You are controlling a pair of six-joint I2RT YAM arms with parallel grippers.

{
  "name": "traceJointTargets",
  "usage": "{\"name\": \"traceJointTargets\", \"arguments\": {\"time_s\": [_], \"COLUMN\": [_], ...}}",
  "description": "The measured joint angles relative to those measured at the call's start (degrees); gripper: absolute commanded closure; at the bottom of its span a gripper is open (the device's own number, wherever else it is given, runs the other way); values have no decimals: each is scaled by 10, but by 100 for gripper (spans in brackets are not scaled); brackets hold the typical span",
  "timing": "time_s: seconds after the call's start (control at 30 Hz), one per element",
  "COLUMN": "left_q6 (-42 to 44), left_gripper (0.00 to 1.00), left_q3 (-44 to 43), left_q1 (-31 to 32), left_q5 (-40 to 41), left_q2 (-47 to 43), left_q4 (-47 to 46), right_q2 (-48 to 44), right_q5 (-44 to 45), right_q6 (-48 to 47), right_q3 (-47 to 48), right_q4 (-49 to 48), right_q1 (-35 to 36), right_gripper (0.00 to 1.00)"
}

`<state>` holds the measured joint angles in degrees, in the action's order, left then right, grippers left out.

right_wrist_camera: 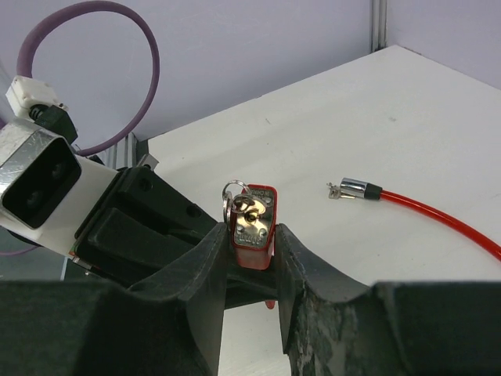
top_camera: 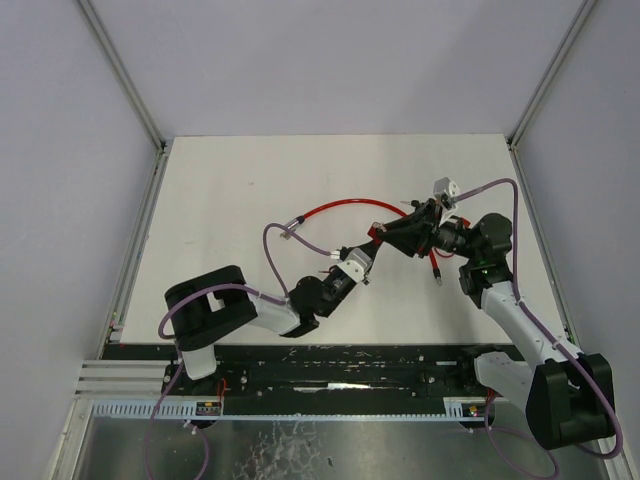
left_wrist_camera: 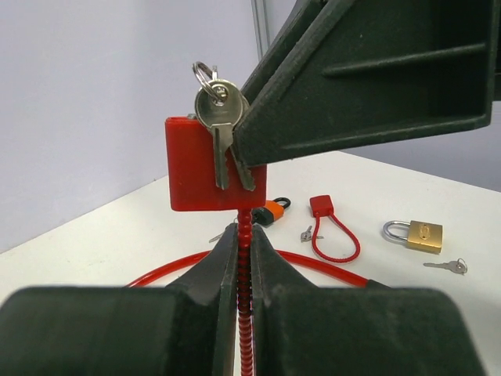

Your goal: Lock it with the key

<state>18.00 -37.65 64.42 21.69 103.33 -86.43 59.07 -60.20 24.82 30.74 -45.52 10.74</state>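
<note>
Left pincer first: from its own wrist camera you see both fingers pressed together on the ribbed red cable just under the red lock, which stands upright above them. You can take that one as clamped on the cable.

Your right pincer comes at the same lock from the other side. In its wrist view the two fingers stand narrow, one on each flank of the lock, and they look to be touching its sides. You cannot tell from these views whether they press on it or only frame it.

A bunch of keys on a ring sits at the top of the lock, the blades lying down its face. From the left wrist view one right finger overlaps them. Whether a key sits in the keyhole, you cannot tell.

From above you find both pincers meeting right of the middle of the table, with a separate, thicker red cable looping away behind them. One end of that cable, capped in metal, lies on the table apart from the lock.

Beyond the lock, on the table, lie a small red loop lock, a brass padlock and a loose key just beside it.
</note>
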Motion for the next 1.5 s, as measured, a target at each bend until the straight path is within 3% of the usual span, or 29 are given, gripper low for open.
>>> {"name": "traceJointTargets", "arguments": {"time_s": [0.23,0.53,0.63,0.77,0.87,1.0,1.5], "left_q6": [10,44,70,109,138,173,183], "left_gripper": [100,100,100,100,100,100,100], "left_q3": [-4,-14,-35,-73,-109,-146,-161], "left_q1": [3,5,4,3,0,0,-4], "left_q5": [7,23,23,-1,-40,-89,-138], "left_q2": [-1,-31,-46,-81,-105,-122,-119], "left_q4": [0,0,0,-1,-6,-15,-15], "right_q2": [-4,-9,-9,-9,-19,-29,30], "right_q5": [0,-60,-82,-79,-72,-69,-51], "right_q6": [-48,-75,-141,-309,-388,-435,-409], "right_q3": [24,48,125,325,427,484,501], "right_q4": [67,113,231,483,588,671,675], "right_q1": [0,1,1,1,1,1,12], "right_gripper": [47,39,34,33,33,34,42]}}
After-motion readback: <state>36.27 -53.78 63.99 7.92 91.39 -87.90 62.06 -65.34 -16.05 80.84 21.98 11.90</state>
